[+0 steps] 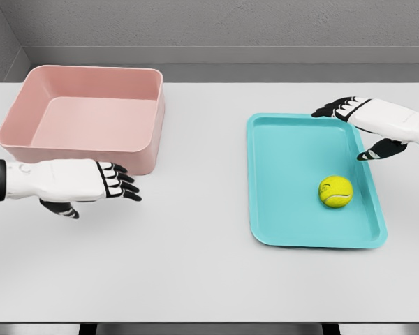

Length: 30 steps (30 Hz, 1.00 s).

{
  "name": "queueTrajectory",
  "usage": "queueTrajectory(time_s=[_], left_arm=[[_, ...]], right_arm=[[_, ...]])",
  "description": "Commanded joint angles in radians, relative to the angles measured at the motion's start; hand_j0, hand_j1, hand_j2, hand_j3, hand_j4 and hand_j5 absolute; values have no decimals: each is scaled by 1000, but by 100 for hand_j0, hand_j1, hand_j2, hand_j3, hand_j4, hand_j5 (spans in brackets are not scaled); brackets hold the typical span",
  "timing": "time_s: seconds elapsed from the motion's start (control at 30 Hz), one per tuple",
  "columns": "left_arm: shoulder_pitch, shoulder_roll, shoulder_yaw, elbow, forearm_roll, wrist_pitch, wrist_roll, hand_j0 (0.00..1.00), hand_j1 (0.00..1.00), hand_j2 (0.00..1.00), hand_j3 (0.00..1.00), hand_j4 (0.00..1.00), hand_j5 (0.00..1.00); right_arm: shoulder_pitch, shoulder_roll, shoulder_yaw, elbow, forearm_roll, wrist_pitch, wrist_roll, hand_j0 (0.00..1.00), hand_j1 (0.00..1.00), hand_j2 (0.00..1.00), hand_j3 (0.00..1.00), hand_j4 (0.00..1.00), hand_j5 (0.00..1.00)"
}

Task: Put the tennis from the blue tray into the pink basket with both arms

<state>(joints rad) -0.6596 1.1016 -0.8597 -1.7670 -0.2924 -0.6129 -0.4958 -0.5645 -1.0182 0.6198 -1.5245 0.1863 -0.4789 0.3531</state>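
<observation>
- While the tennis ball (336,191) lies in the blue tray (293,139), the right hand (366,118) hovers at its far corner, fingers spread, empty.
- Left hand (80,181), fingers relaxed apart, sits just before the pink basket (84,143).

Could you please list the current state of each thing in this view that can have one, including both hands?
tennis ball: lying in the blue tray, near its right side, not held.
blue tray: flat on the table, holding only the ball.
pink basket: upright on the table, empty.
left hand: open, holding nothing, in front of the basket.
right hand: open, holding nothing, over the tray's far right corner.
</observation>
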Motion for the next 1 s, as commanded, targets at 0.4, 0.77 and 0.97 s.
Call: queueTrajectory(time_s=[0.4, 0.77, 0.97], left_arm=[[-21, 6, -9, 1, 24, 2, -21, 100, 100, 100, 100, 100, 100], [-23, -14, -12, 0, 26, 2, -115, 100, 100, 100, 100, 100, 100], [-21, -9, -12, 0, 26, 2, -115, 100, 100, 100, 100, 100, 100]], right_arm=[[9, -51, 101, -5, -4, -6, -16, 100, 100, 100, 100, 100, 100], [54, -51, 113, -5, -4, -6, -9, 100, 100, 100, 100, 100, 100], [54, -51, 138, -6, -4, -6, -8, 100, 100, 100, 100, 100, 100]])
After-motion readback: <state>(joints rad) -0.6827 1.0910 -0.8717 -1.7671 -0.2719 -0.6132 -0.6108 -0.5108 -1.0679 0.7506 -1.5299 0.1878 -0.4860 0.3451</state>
